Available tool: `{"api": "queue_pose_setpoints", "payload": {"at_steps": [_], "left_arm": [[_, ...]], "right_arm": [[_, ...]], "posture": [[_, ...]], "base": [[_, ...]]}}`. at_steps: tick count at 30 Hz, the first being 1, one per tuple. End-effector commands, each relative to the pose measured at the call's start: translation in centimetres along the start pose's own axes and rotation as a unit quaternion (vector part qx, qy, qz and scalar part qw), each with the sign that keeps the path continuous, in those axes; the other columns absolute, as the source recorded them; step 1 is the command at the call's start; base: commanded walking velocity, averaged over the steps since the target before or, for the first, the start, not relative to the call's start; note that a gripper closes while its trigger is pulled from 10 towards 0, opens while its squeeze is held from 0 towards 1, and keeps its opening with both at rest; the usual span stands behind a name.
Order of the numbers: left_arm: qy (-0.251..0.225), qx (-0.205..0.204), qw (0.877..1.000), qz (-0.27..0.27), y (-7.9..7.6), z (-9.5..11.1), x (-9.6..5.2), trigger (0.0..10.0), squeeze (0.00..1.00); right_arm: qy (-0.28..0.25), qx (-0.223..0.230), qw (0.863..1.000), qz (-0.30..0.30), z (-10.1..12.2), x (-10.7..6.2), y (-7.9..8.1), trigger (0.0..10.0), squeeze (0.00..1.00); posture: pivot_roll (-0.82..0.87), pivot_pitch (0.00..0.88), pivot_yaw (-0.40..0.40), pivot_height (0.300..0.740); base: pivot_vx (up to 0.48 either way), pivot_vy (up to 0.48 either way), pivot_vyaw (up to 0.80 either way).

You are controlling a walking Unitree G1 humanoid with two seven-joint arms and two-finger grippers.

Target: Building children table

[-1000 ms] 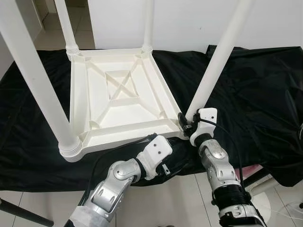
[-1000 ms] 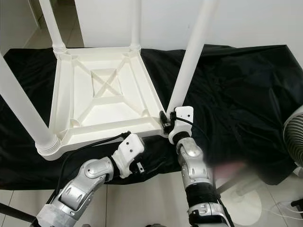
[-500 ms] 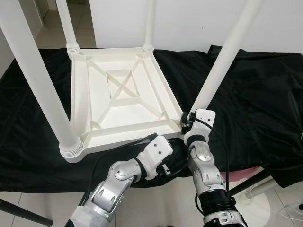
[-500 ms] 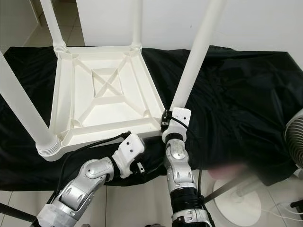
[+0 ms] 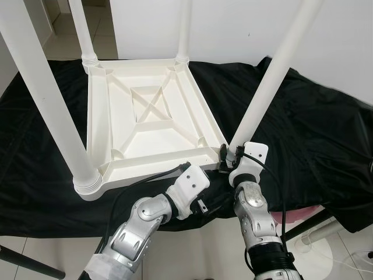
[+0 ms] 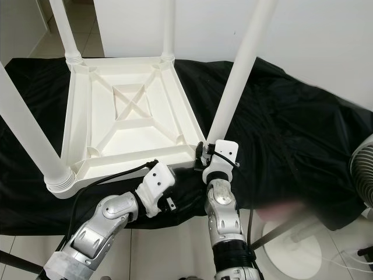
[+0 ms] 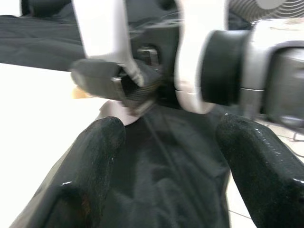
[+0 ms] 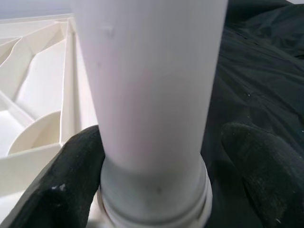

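Observation:
A white plastic children's table (image 5: 145,116) lies upside down on a black cloth (image 5: 315,134), its legs pointing up. My right gripper (image 5: 229,156) is at the base of the near right leg (image 5: 262,93), where it meets the table corner. In the right wrist view the leg (image 8: 152,95) stands between the spread fingers (image 8: 76,180); one pad touches it and the other is a little apart. My left gripper (image 7: 171,156) is open over the cloth just below the table's near edge (image 5: 201,205). It faces the right wrist and holds nothing.
The cloth hangs over the front edge onto a tiled floor (image 5: 192,245). A fan (image 6: 362,169) with a round white base (image 6: 291,239) stands at the right. A dark pole (image 5: 29,262) crosses the lower left corner. A white wall is behind.
My right forearm has swung in closer under the leg base and the leg's lean has shifted slightly. The cloth's far right edge has dropped, showing more wall. The left arm has barely moved.

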State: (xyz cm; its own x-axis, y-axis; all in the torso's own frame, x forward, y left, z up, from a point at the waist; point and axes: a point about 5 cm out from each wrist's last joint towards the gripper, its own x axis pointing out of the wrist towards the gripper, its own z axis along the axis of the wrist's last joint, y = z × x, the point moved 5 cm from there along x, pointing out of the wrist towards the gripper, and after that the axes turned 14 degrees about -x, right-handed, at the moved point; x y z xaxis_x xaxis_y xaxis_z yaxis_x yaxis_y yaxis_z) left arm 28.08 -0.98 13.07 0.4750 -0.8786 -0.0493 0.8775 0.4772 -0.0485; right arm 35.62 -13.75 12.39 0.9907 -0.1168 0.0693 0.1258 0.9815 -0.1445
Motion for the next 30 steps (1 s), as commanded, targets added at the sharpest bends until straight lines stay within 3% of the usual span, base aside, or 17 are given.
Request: {"api": "queue_pose_setpoints", "payload": {"at_steps": [1, 3, 4, 6, 13, 17, 20, 25, 29, 30], "left_arm": [[-0.002, -0.005, 1.000, 0.015, 0.4, -0.2, 0.0, 10.0, 0.00], [0.000, -0.005, 1.000, 0.012, 0.3, -0.3, -0.1, 10.0, 0.00], [0.003, -0.003, 1.000, 0.010, 0.3, -0.4, -0.4, 10.0, 0.00], [0.002, 0.005, 1.000, 0.013, 0.4, -0.5, -0.7, 10.0, 0.00], [-0.021, 0.019, 0.997, 0.077, 3.8, 0.7, -1.2, 10.0, 0.00], [-0.012, 0.019, 0.995, 0.093, 4.9, 0.6, -1.2, 10.0, 0.00], [0.043, 0.029, 0.991, 0.121, 6.4, -1.0, -1.3, 10.0, 0.00], [0.098, 0.039, 0.985, 0.134, 6.9, -3.2, -1.9, 10.0, 0.00], [0.132, 0.034, 0.976, 0.169, 8.1, -4.4, -2.5, 10.0, 0.00], [0.144, 0.028, 0.969, 0.201, 9.1, -4.8, -3.1, 10.0, 0.00]], "right_arm": [[0.000, -0.003, 1.000, -0.002, -0.3, -0.3, -0.5, 10.0, 1.00], [-0.005, -0.007, 1.000, 0.001, -0.2, -0.5, -0.7, 10.0, 1.00], [-0.008, -0.010, 1.000, 0.003, -0.3, -0.7, -0.9, 10.0, 0.04], [-0.012, -0.009, 1.000, 0.007, -0.3, -1.0, -1.1, 10.0, 0.00], [-0.013, -0.008, 1.000, 0.010, -0.9, -2.5, -1.9, 10.0, 0.00], [-0.014, -0.006, 1.000, 0.009, -0.9, -2.6, -1.8, 10.0, 0.00], [-0.020, 0.002, 1.000, 0.013, -0.6, -3.1, -1.6, 10.0, 0.00], [-0.014, 0.002, 1.000, 0.013, -1.0, -3.7, -1.9, 10.0, 0.00], [-0.011, 0.002, 1.000, 0.008, -1.1, -3.8, -2.1, 10.0, 0.00], [-0.010, 0.002, 1.000, 0.006, -1.2, -3.9, -2.2, 10.0, 0.00]], "posture": [[-0.03, 0.043, -0.085, 0.740], [-0.03, 0.040, -0.083, 0.740], [-0.04, 0.041, -0.080, 0.740], [-0.04, 0.041, -0.075, 0.740], [-0.05, 0.043, -0.056, 0.740], [-0.06, 0.046, -0.047, 0.740], [-0.07, 0.049, -0.040, 0.740], [-0.07, 0.057, -0.030, 0.740], [-0.08, 0.061, -0.029, 0.740], [-0.08, 0.069, -0.027, 0.740]], "base": [[0.000, 0.000, 0.00], [0.000, 0.000, 0.00], [0.000, 0.000, 0.00], [0.000, 0.000, 0.00], [0.000, 0.000, 0.00], [0.000, 0.000, 0.00], [0.000, 0.000, 0.00], [0.000, 0.000, 0.00], [0.000, 0.000, 0.00], [0.000, 0.000, 0.00]]}}
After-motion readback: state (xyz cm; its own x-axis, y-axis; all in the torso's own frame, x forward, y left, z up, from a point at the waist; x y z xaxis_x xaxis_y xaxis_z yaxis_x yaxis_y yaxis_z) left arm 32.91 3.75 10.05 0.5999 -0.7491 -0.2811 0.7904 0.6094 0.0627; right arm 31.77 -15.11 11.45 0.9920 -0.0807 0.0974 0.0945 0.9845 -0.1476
